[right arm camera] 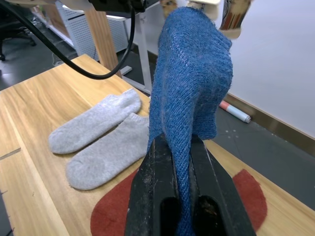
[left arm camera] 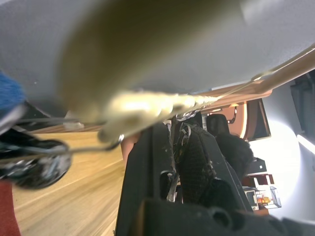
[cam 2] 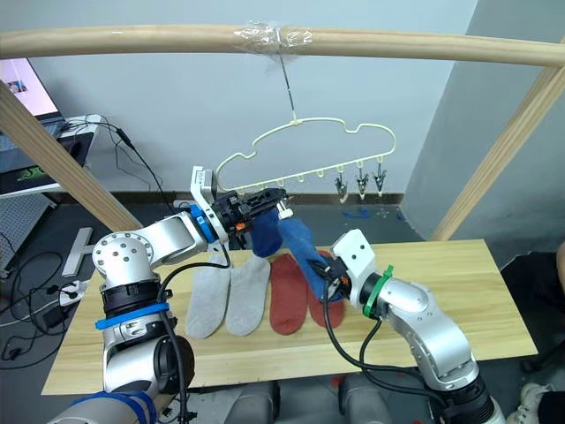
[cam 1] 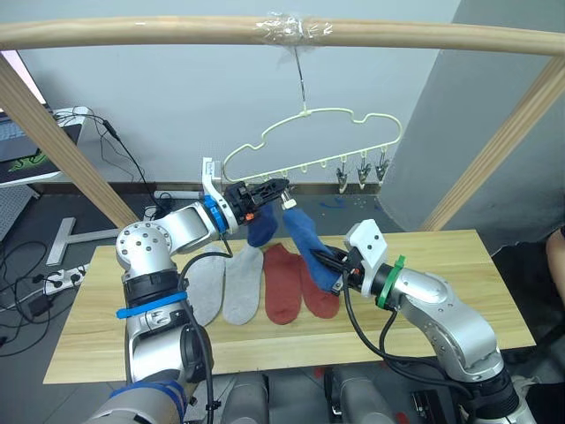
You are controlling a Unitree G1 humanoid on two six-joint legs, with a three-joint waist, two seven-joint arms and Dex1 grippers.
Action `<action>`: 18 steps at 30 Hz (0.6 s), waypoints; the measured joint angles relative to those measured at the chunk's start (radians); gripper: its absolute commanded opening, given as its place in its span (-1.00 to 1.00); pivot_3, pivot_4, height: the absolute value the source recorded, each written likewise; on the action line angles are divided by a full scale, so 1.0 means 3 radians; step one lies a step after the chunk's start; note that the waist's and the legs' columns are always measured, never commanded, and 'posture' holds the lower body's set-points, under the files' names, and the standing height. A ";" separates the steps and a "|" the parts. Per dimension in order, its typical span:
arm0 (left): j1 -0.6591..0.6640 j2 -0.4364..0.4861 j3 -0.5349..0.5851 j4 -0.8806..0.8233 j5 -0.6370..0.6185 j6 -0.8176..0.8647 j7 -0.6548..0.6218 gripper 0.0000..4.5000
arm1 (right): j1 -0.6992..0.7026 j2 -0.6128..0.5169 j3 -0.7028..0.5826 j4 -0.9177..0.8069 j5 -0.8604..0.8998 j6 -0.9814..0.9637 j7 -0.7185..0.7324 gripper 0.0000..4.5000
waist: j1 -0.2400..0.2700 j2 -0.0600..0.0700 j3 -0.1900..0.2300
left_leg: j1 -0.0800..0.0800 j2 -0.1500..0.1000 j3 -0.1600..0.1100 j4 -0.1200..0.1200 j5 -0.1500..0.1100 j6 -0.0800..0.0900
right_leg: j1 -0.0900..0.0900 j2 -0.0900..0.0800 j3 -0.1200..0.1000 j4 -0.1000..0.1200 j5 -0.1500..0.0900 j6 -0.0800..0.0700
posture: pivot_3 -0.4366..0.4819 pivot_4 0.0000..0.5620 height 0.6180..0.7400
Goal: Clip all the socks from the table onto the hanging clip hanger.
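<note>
Holding one soft blue ankle sock (cam 1: 311,240) clamped in right gripper (right arm camera: 183,196), long axis slanting up toward small grey metal clip (cam 1: 288,202) pinched by left gripper (cam 1: 275,189) on pale cream wire clip hanger (cam 1: 309,141). Sock tip just beside clip, above light wooden table (cam 1: 441,265).

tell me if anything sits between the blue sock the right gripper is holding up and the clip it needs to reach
Nothing visible does. The right gripper holds the blue sock with its top just under a clip, which the left gripper is at.
</note>
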 measured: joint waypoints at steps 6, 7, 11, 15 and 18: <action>0.0009 0.0024 -0.0012 0.0000 -0.0021 -0.0002 -0.0002 -0.89 | -0.0056 0.0000 0.0004 0.0000 -0.0001 0.0014 -0.0007 -0.99 | 0.0006 0.0000 0.0000 | 0.0000 0.0000 0.0000 0.0000 0.0000 0.0000 | 0.0000 0.0000 0.0000 -0.0001 0.0000 0.0000 | 0.20 -0.30 1.00; 0.0011 0.0023 -0.0012 0.0000 -0.0030 -0.0002 -0.0002 -0.89 | -0.0068 0.0000 0.0005 0.0000 -0.0002 0.0020 -0.0010 -0.99 | 0.0006 0.0000 0.0000 | 0.0000 0.0000 0.0000 0.0000 0.0000 0.0000 | 0.0000 0.0000 0.0000 -0.0001 0.0000 0.0000 | 0.17 -0.31 1.00; 0.0031 0.0023 -0.0017 -0.0001 -0.0079 -0.0002 -0.0002 -0.89 | -0.0186 0.0050 0.0025 0.0053 -0.0031 0.0019 -0.0041 -0.99 | 0.0002 0.0000 0.0000 | 0.0000 0.0000 0.0000 0.0000 0.0000 0.0000 | 0.0000 0.0000 0.0000 -0.0001 0.0000 0.0000 | 0.13 -0.33 1.00; 0.0056 0.0031 -0.0045 -0.0009 -0.0129 0.0004 -0.0006 -0.89 | -0.0298 0.0124 0.0080 0.0179 -0.0062 -0.0013 -0.0099 -0.99 | 0.0001 0.0000 0.0000 | 0.0000 0.0000 0.0001 0.0000 0.0000 0.0000 | 0.0000 0.0000 0.0000 -0.0001 0.0000 0.0000 | 0.13 -0.33 1.00; 0.0078 0.0062 -0.0072 -0.0011 -0.0133 0.0004 -0.0017 -0.89 | -0.0323 0.0135 0.0093 0.0280 -0.0110 -0.0051 -0.0125 -0.99 | 0.0000 0.0000 0.0000 | -0.0001 0.0000 0.0001 0.0000 0.0000 -0.0001 | 0.0000 0.0000 0.0000 -0.0002 0.0000 0.0000 | 0.13 -0.33 1.00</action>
